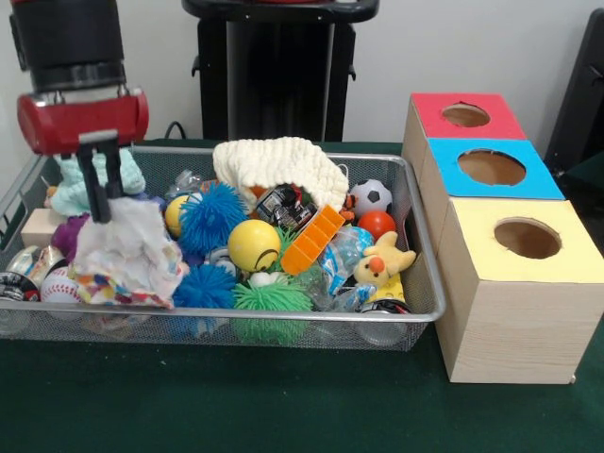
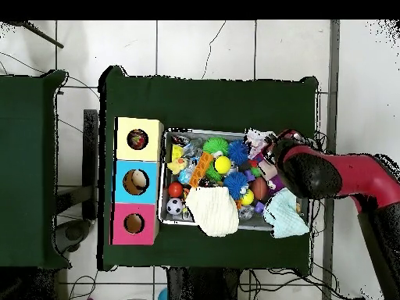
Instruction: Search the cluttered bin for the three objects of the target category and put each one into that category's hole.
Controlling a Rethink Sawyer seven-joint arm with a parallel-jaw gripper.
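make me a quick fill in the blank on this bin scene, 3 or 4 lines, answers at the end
1. The gripper is pinching a white polka-dot ____ at one end of the bin.
2. The box nearest the front camera has a ____ top.
3. The smooth yellow ball lies next to an ____ plastic block.
4. The cream knitted cloth drapes over the bin's ____ rim in the front view.

Answers: bag; yellow; orange; far

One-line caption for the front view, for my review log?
Tool pinching the polka-dot bag at the wire bin's end farthest from the yellow-topped box's hole.
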